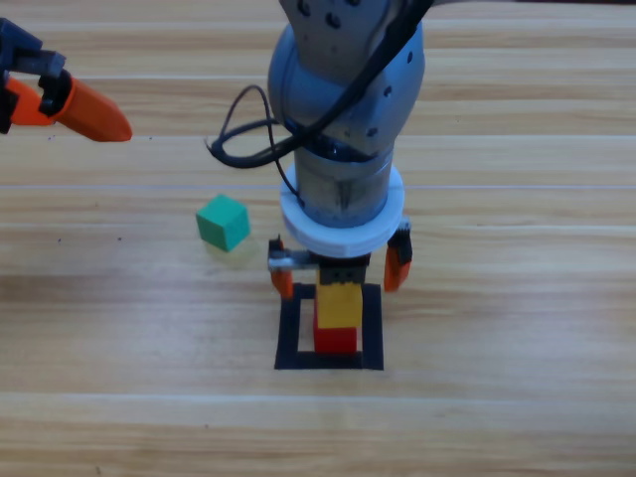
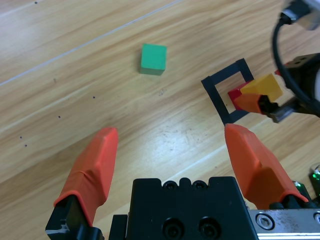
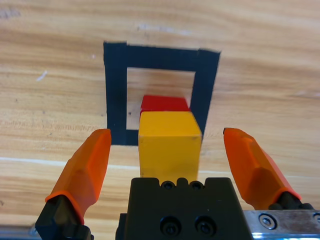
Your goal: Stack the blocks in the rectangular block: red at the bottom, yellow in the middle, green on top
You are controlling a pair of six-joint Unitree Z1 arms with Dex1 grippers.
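My right gripper (image 3: pixel 167 145) had its jaws spread wide, one on each side of the yellow cube (image 3: pixel 169 145), touching neither face. The yellow cube sat on the red cube (image 1: pixel 336 339), and both stood inside the black tape square (image 1: pixel 289 333). My left gripper (image 2: pixel 170 150) was also open with nothing between its jaws, parked at the left edge of the wooden table (image 1: pixel 497 417). I saw the green cube (image 1: pixel 222 222) resting alone on the table, left of the tape square and apart from the stack.
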